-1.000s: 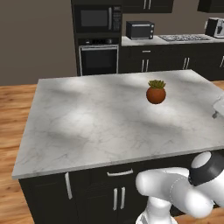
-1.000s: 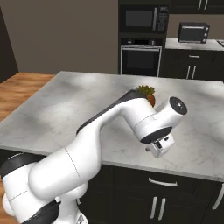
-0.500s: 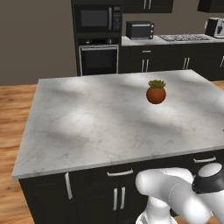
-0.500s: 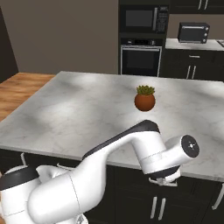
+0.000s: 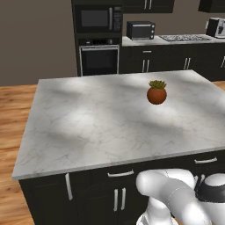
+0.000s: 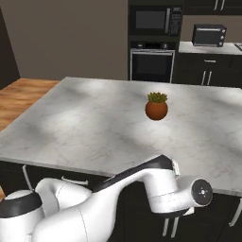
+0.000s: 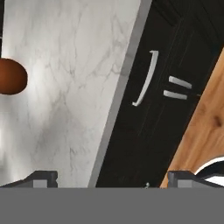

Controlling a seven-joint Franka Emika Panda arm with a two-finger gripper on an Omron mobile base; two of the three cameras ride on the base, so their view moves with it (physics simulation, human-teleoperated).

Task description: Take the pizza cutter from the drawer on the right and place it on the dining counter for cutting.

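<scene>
The fingers (image 7: 111, 178) stand wide and hold nothing, over the marble island's (image 7: 65, 87) edge above the drawer (image 7: 148, 83).

A potted plant (image 5: 156, 92) stood on the island surface (image 5: 88, 123), toward its far right. Drawers (image 5: 121, 174) and cabinet doors (image 5: 116, 200) lay below the near edge. Behind the island stood an oven (image 5: 99, 59), with a toaster oven (image 5: 140, 30) to its right.

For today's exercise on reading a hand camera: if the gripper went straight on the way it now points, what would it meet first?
Probably the dark cabinet front below the marble top's edge, near the curved drawer handle. The gripper has its jaws wide open; depth is unclear.
</scene>
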